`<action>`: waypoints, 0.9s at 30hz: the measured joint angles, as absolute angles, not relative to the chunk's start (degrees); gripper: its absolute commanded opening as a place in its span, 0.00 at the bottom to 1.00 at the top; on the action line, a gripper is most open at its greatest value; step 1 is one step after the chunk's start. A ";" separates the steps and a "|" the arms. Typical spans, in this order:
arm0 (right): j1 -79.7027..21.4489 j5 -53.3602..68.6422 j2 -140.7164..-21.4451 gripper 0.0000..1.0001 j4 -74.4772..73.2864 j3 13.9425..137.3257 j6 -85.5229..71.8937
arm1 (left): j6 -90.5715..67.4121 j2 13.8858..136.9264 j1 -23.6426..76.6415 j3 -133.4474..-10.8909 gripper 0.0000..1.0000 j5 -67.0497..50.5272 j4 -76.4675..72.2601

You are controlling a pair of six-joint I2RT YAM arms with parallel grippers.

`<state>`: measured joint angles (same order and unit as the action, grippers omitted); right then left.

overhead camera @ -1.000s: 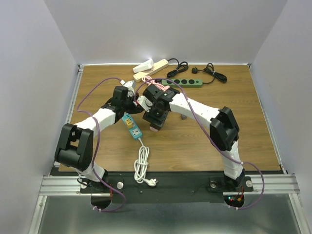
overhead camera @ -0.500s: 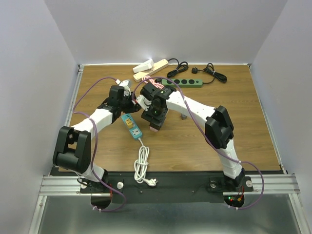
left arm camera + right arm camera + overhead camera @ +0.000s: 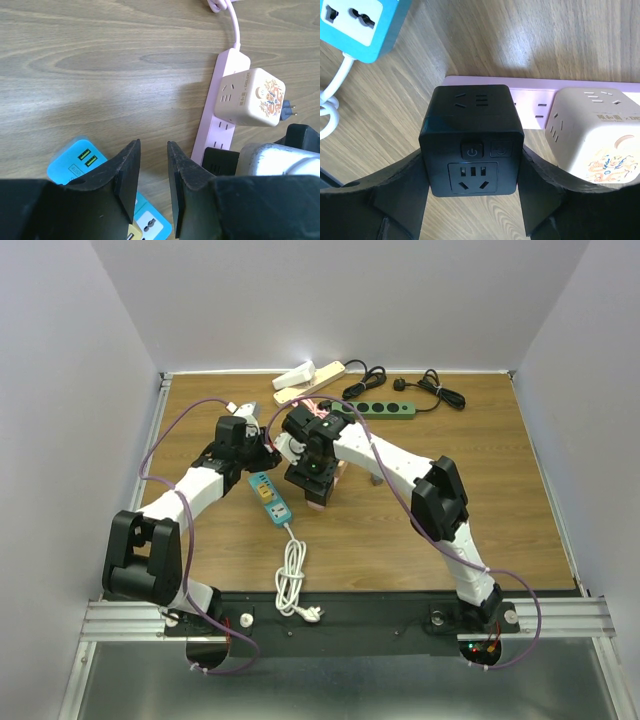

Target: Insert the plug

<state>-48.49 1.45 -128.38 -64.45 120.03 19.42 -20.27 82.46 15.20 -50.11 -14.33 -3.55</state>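
The pink power strip (image 3: 216, 137) lies flat in the middle of the wooden table (image 3: 480, 500). Far to the left of the pink strip, the left arm reaches in, and the left gripper (image 3: 152, 147) hangs just left of the strip. Its two fingers (image 3: 125, 175) are a little bit apart and there is nothing between them. Under that gripper, also left of the pink strip, lies a blue power strip (image 3: 80, 160). They do not touch. A white cord (image 3: 291, 575) runs from the blue strip toward the near edge of the table, away from the pink strip, and lies there in a bundle. At the near end of the pink strip sits the black cube plug (image 3: 470, 115). The right gripper (image 3: 471, 165) pinches it tight, with one finger on each side of the cube. The cube is right at the pink strip, but I cannot tell if its pins are in the holes. On the pink strip, just right of the black cube in the right wrist view, sits a cream cube plug (image 3: 592, 135) with a little picture on its side. The two cubes are near each other but do not touch. Behind the pink strip and to its right, near the back of the table, lies a green power strip (image 3: 385, 410) with a black cord.
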 measured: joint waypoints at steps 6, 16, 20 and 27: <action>-48.73 1.37 -128.38 0.01 -63.77 119.63 19.44 | -20.34 82.04 14.98 -49.60 0.40 -14.26 -3.62; -49.19 0.36 -122.13 0.00 -51.77 106.48 15.86 | -20.16 79.64 15.14 -48.97 0.40 -15.33 -2.52; -49.21 0.36 -120.95 0.00 -49.25 104.14 15.00 | -20.14 78.50 15.29 -48.97 0.40 -16.12 -2.63; -49.21 1.34 -119.98 0.00 -45.95 100.90 14.63 | -20.01 77.67 15.31 -48.97 0.40 -16.49 -2.17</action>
<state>-49.21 1.34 -119.98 -45.95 100.90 14.63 -20.01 77.67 15.31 -48.97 -16.49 -2.17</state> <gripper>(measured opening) 0.671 0.393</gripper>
